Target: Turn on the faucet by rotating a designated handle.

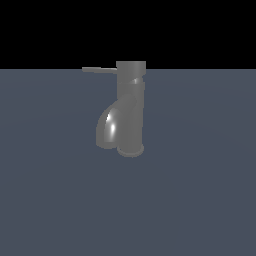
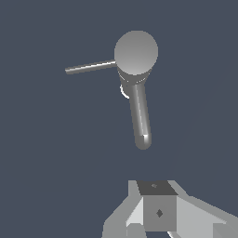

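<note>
Faucet [image 1: 127, 112] stands mid-floor [image 1: 200, 200]. Handle [image 1: 99, 70] rod juts sideways from the cap toward the exterior view's left, long axis horizontal. My gripper [image 2: 158, 218] hangs above, well apart from it; fingers' spread: cannot tell.

Dark grey faucet [image 1: 127, 112] (glossy highlight)

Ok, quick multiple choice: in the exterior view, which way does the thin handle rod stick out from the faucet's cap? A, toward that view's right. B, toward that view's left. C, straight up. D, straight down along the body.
B: the handle runs level from the cap at the top of the faucet toward the exterior view's left, on the same side as the curved spout bulges out lower down.
</note>
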Motion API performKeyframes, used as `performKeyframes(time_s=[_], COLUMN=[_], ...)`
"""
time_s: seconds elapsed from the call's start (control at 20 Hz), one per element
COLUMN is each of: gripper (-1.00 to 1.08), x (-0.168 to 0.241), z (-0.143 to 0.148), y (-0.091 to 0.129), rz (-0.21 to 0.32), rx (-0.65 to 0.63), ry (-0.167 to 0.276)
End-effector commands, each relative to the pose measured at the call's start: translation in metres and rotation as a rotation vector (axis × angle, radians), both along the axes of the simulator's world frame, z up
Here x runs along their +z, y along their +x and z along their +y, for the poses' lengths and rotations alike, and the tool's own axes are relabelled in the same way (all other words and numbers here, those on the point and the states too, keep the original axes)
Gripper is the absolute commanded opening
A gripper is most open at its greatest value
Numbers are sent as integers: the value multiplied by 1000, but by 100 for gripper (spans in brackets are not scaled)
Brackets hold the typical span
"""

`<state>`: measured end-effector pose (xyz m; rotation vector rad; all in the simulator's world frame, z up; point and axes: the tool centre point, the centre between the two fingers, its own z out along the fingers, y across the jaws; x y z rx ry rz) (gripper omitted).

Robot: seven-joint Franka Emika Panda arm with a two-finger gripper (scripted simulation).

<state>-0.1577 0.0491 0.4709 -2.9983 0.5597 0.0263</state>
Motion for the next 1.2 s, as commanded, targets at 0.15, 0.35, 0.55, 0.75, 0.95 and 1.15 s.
performKeyframes(time_s=[0.15,0.35,0.55,0.75,0.95,1.15], gripper=[-100,-100,-100,-100,-100,-100], x=[-11,-21,-32,-44,-57,-71], z=[5,9,13,17,21,25], y=[27,46,65,83,101,119], rz=[24,42,60,77,93,106], rx=[-141,-245,-349,-455,-561,-668], ry=[22,32,38,39,36,30])
